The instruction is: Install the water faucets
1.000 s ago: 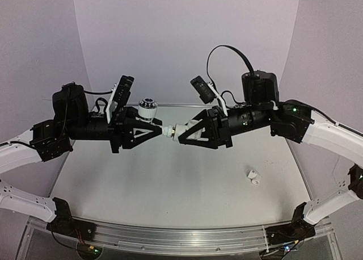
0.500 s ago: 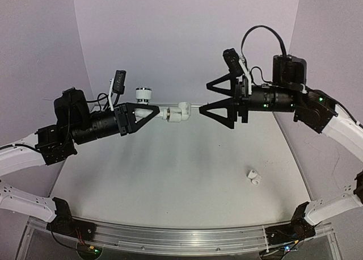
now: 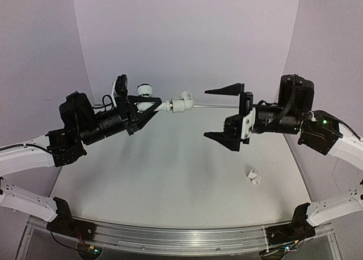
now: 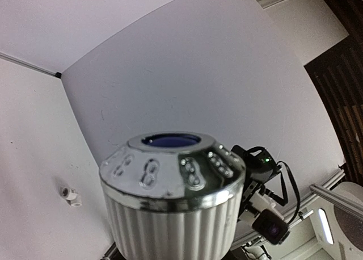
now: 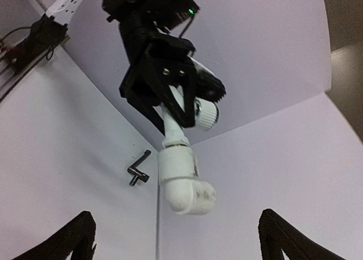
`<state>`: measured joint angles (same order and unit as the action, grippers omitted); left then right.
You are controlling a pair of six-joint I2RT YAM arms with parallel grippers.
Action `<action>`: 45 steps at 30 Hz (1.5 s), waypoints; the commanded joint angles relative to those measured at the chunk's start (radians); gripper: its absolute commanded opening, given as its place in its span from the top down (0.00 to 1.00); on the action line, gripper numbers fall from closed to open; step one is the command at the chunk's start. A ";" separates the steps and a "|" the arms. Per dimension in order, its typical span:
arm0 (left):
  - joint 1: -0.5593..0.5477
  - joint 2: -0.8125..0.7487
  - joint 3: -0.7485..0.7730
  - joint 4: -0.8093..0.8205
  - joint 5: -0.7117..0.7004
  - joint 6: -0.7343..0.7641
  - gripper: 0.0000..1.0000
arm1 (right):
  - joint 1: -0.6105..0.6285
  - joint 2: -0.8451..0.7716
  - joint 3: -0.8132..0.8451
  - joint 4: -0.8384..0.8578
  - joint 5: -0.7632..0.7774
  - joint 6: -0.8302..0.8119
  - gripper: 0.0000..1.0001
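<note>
A ribbed knob [image 4: 173, 197] fills the left wrist view, hiding that gripper's fingers; overhead, the left gripper [image 3: 155, 106] clamps the white faucet [image 3: 180, 103] aloft, well apart from the right gripper [image 3: 207, 113], whose 2 fingers spread wide, bases cropped in its wrist view; the tubular fitting [image 3: 254, 177] lies on the table [image 3: 170, 175] toward its right edge.

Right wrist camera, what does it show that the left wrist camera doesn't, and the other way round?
Only right wrist: the dark crank-shaped bar on the table, and the left gripper clamping the faucet, its elbow spout hanging free. Only left wrist: a small white fitting lying on the table. Both: the faucet's ribbed knob.
</note>
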<state>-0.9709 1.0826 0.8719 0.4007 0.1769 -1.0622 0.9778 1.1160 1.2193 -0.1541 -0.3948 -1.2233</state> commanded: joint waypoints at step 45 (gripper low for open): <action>-0.008 0.012 0.099 -0.009 0.496 0.904 1.00 | 0.052 0.161 0.177 0.184 -0.159 1.308 0.99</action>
<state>-0.9574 1.1317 0.9611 0.4813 0.6530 -0.3767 1.0456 1.2566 1.3104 -0.0882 -0.5302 -0.3309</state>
